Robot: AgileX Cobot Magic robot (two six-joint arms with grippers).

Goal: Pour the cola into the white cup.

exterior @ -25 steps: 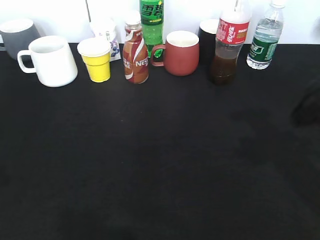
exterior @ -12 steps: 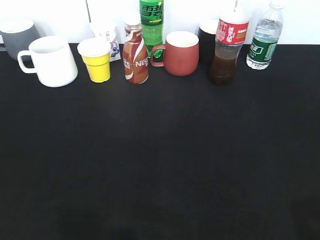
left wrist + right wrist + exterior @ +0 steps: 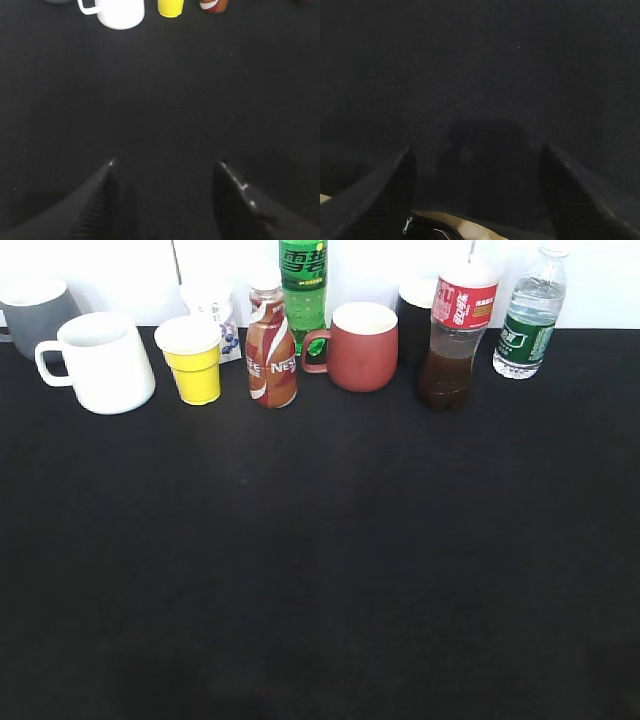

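Exterior view: a row of drinks and cups lines the far edge of the black counter [image 3: 320,570], against a white wall. The cola [image 3: 459,330] stands upright toward the far right corner, dark liquid filling only its lower part below the red label. Just right of it, apart, is a water bottle [image 3: 530,315] with a green label; just left and slightly behind is a black cup [image 3: 413,302]. A red mug [image 3: 360,346] sits near the middle of the far edge, with a green bottle [image 3: 303,285] behind it and a Nescafe bottle [image 3: 270,345] to its left. A yellow cup [image 3: 193,360] comes next, with a small white container [image 3: 213,302] behind it. The white cup [image 3: 100,362] stands upright near the far left corner, handle pointing left, a grey mug [image 3: 35,308] behind it at the left edge. Cola and white cup are well apart, with the other items between them. Neither arm shows in this view.

Left wrist view: the left gripper [image 3: 165,165] hangs over bare counter, its jaws spread wide and holding nothing. The white cup, yellow cup and the base of the Nescafe bottle sit along the top of the frame, well away from the fingertips.

Right wrist view: the right gripper [image 3: 477,150] is over bare counter, jaws wide apart and empty, its shadow on the cloth between them.
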